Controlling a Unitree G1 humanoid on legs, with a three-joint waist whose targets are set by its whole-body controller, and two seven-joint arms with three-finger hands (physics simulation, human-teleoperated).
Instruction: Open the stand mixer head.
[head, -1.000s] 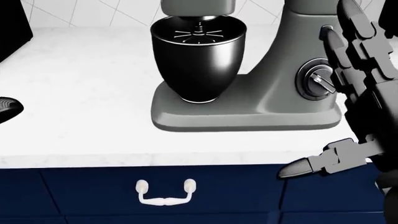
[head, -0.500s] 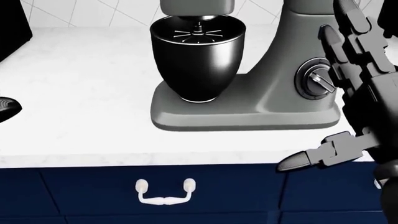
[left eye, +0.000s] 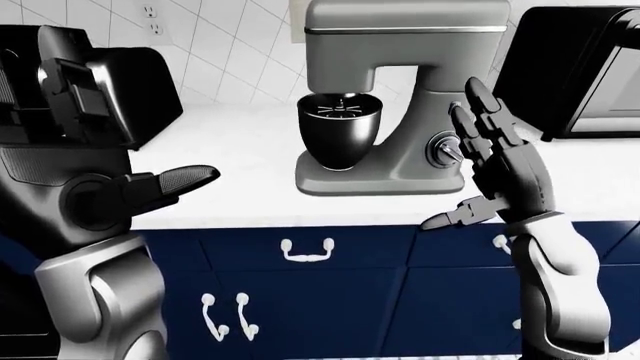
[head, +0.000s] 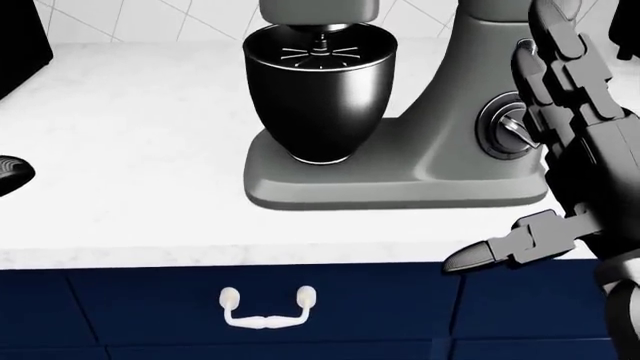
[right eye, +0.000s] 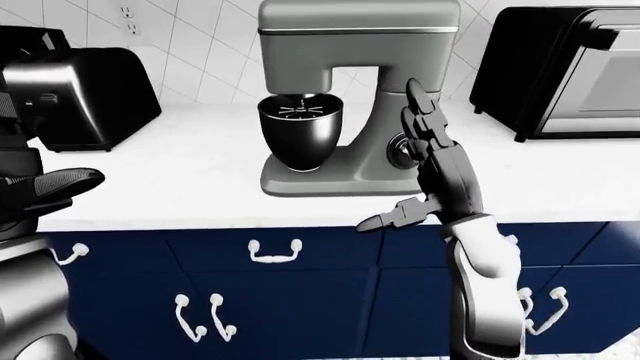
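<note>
A grey stand mixer (left eye: 400, 82) stands on the white counter (left eye: 240, 165), its head (left eye: 405, 34) lowered over a black bowl (left eye: 340, 135). A round knob (head: 508, 126) sits on its right side. My right hand (left eye: 490, 161) is open, fingers (left eye: 478, 112) upright, thumb (head: 500, 251) pointing left, just in front of the knob side of the mixer; whether it touches is unclear. My left hand (left eye: 170, 184) is open, held low at the left, far from the mixer.
A black toaster (right eye: 70, 86) stands at the left of the counter and a black toaster oven (right eye: 560, 67) at the right. Dark blue drawers with white handles (left eye: 308, 251) run below the counter edge. White tiled wall (left eye: 230, 45) behind.
My right hand has risen slightly and drifted a little left, closer in front of the mixer's knob. The mixer head has not moved.
</note>
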